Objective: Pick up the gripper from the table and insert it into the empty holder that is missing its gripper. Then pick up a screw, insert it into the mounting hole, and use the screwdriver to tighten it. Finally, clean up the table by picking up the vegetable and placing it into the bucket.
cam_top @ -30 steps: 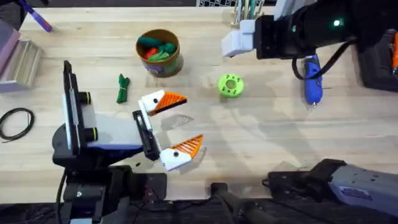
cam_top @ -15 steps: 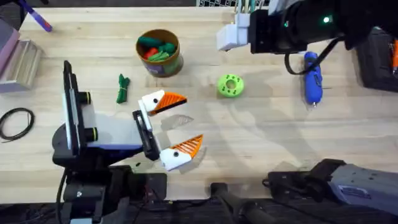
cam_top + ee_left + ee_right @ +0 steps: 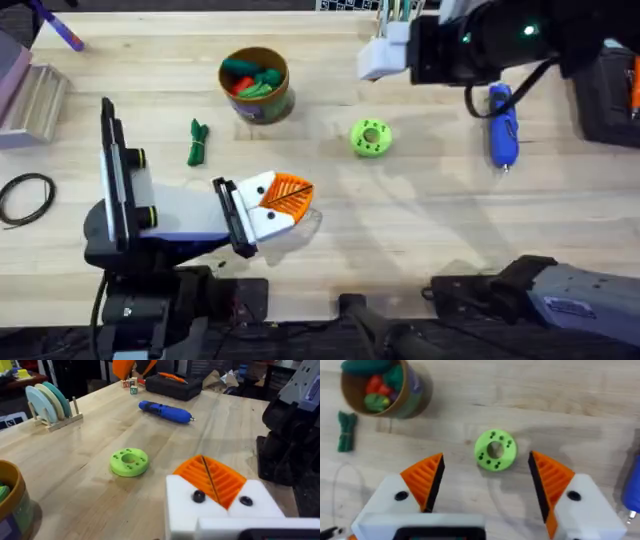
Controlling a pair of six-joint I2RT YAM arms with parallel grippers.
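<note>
The left pincer is lying low over the worktop with its orange pads pressed together, clenched on nothing. The right pincer is hanging released above the lime-green disc, fingers well apart. The screwdriver is lying on the worktop beside the right arm. The vegetable is resting left of the bucket, apart from it.

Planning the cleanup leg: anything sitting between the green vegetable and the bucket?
Nothing visible. The vegetable lies on bare wood beside the bucket, with open table between them. The bucket already holds other toy vegetables, but its top is open.
</note>
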